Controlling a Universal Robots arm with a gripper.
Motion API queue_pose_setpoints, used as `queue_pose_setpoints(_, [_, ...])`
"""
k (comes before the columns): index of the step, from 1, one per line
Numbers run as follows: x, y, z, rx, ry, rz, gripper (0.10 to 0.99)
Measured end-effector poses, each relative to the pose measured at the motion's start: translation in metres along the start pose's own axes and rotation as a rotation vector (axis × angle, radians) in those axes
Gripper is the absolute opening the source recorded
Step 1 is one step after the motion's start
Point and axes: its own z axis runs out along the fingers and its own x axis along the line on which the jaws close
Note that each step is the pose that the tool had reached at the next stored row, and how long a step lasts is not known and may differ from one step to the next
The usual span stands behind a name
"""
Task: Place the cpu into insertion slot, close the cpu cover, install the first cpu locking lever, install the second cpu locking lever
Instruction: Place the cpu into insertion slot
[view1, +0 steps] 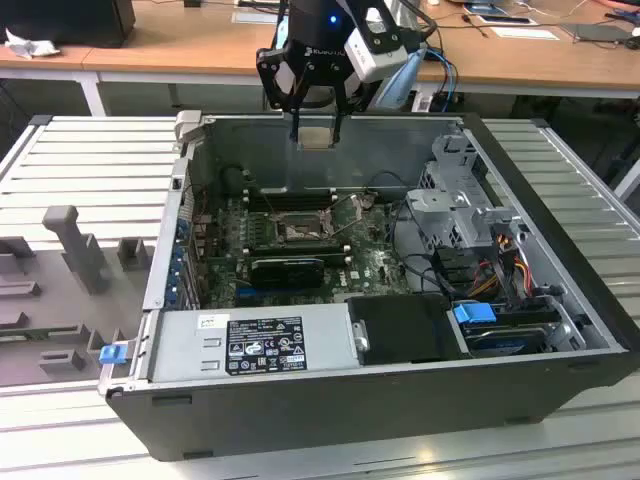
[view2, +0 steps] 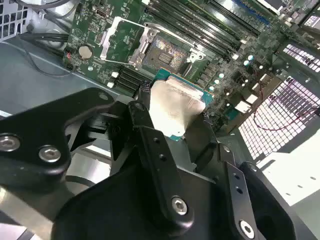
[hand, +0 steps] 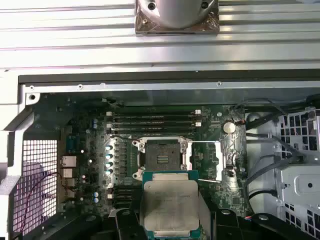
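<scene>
My gripper (view1: 316, 134) hangs over the open computer case, shut on the cpu (view1: 316, 139), a pale square plate on a green edge. In both wrist views the cpu (hand: 170, 205) (view2: 175, 107) sits between the black fingers (view2: 142, 112). The insertion slot (hand: 160, 157) (view2: 167, 50) lies open on the green motherboard (view1: 375, 265), its dark centre bare. In the exterior view the slot (view1: 298, 230) is well below and about straight under the gripper. The cpu cover (hand: 220, 161) (view2: 108, 42) is swung open beside the slot. A thin lever (hand: 209, 180) runs along the cover's edge.
Long black RAM slots (hand: 150, 120) flank the socket. A grey power supply (view1: 250, 340) fills the case's near side, and a drive cage (view1: 460, 200) with cables (view1: 505, 255) stands at the exterior view's right. Grey fixtures (view1: 75, 250) stand on the ribbed table at the left.
</scene>
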Motion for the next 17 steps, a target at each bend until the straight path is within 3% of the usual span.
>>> queue_pose_setpoints(2, [-0.0001, 0.0000, 0.0001, 0.000, -0.0009, 0.010, 0.525])
queue_pose_setpoints(6, [0.0000, 0.0000, 0.0004, -0.002, -0.0079, 0.089, 0.525])
queue_pose_setpoints(9, [0.0050, -0.0002, 0.0009, -0.002, -0.0092, 0.103, 0.525])
queue_pose_setpoints(17, [0.0049, -0.0014, 0.0053, -0.002, -0.0105, 0.118, 0.525])
